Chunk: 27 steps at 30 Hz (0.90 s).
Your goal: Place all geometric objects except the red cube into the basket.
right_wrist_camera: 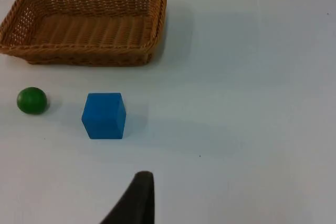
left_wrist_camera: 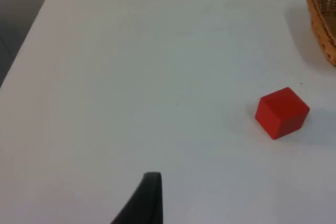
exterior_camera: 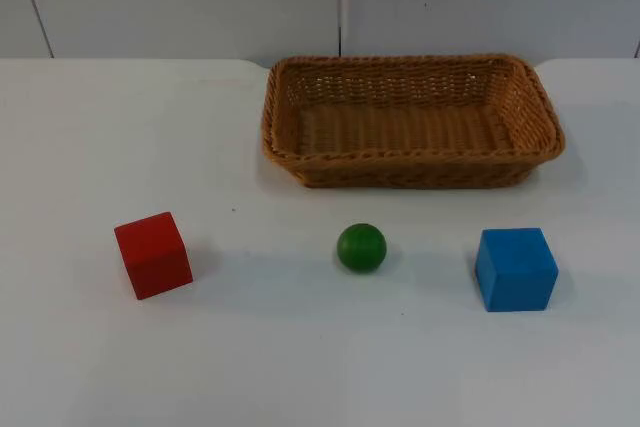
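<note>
Nothing is placed: the basket (exterior_camera: 412, 162) holds nothing; green ball (exterior_camera: 361, 247) and blue cube (exterior_camera: 516, 268) remain on the surface (exterior_camera: 300, 347). Neither tool's state can be told.

Woven wicker basket (exterior_camera: 412, 160), rectangular, brown, upright, nothing inside, sits toward the table's far edge, right of centre. Nearer the front edge, three pieces lie in a row, well apart from one another: red cube (exterior_camera: 153, 254) toward the left edge, green ball (exterior_camera: 361, 247) mid-table in front of the basket, blue cube (exterior_camera: 516, 268) toward the right edge. Both cubes rest flat on one face, each slightly turned.
</note>
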### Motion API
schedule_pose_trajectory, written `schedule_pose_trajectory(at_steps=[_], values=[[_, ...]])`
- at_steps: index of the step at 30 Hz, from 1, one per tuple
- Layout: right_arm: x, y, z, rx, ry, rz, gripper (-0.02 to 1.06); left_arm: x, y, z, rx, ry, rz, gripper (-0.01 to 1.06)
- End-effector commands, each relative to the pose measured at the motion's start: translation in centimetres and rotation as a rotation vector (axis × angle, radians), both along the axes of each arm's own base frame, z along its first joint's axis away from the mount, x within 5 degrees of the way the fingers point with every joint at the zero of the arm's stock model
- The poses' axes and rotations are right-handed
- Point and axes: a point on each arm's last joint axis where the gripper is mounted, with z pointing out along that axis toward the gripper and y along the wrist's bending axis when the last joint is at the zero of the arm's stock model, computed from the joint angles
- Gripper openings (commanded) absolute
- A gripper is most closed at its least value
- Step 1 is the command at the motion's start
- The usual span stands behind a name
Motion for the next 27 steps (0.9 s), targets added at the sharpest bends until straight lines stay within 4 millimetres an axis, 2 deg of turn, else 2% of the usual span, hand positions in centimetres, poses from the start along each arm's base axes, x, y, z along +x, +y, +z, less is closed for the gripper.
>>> schedule_pose_trajectory(at_steps=[1, 4, 9, 10, 12, 15, 16, 20, 21, 26, 27], values=[[-0.3, 0.0, 0.8, 0.005, -0.041, -0.004, 1.05, -0.2, -0.2, 0.6, -0.018, -0.037, -0.02, 1.05], [-0.2, -0.1, 1.9, -0.003, -0.053, -0.01, 1.05, -0.5, -0.2, 1.4, -0.016, -0.061, -0.021, 1.05], [2.9, 0.2, 5.4, -0.006, -0.013, -0.01, 1.05, 1.3, -0.1, 3.4, -0.049, -0.013, -0.006, 1.05], [2.9, 0.2, 5.4, -0.006, -0.013, -0.01, 1.05, 1.3, -0.1, 3.4, -0.049, -0.013, -0.006, 1.05], [4.1, 0.3, 6.3, -0.007, -0.004, -0.01, 1.05, 2.2, -0.1, 3.9, -0.056, 0.022, -0.002, 1.05], [7.5, 0.6, 7.5, -0.01, 0.022, -0.01, 1.05, 4.9, 0.1, 4.8, -0.062, 0.105, 0.002, 1.05], [7.5, 0.6, 7.5, -0.01, 0.022, -0.01, 1.05, 4.9, 0.1, 4.8, -0.062, 0.105, 0.002, 1.05], [10.9, 0.9, 7.2, -0.015, 0.082, -0.01, 1.05, 8.1, 0.3, 5.0, -0.063, 0.173, 0.006, 1.05], [10.9, 0.9, 7.2, -0.015, 0.082, -0.01, 1.05, 8.1, 0.3, 5.0, -0.063, 0.173, 0.006, 1.05], [14.2, 1.2, 5.8, -0.04, 0.177, 0.001, 1.05, 10.8, 0.5, 4.6, -0.067, 0.205, 0.014, 1.05], [14.2, 1.2, 5.8, -0.04, 0.177, 0.001, 1.05, 10.8, 0.5, 4.6, -0.067, 0.205, 0.014, 1.05]])
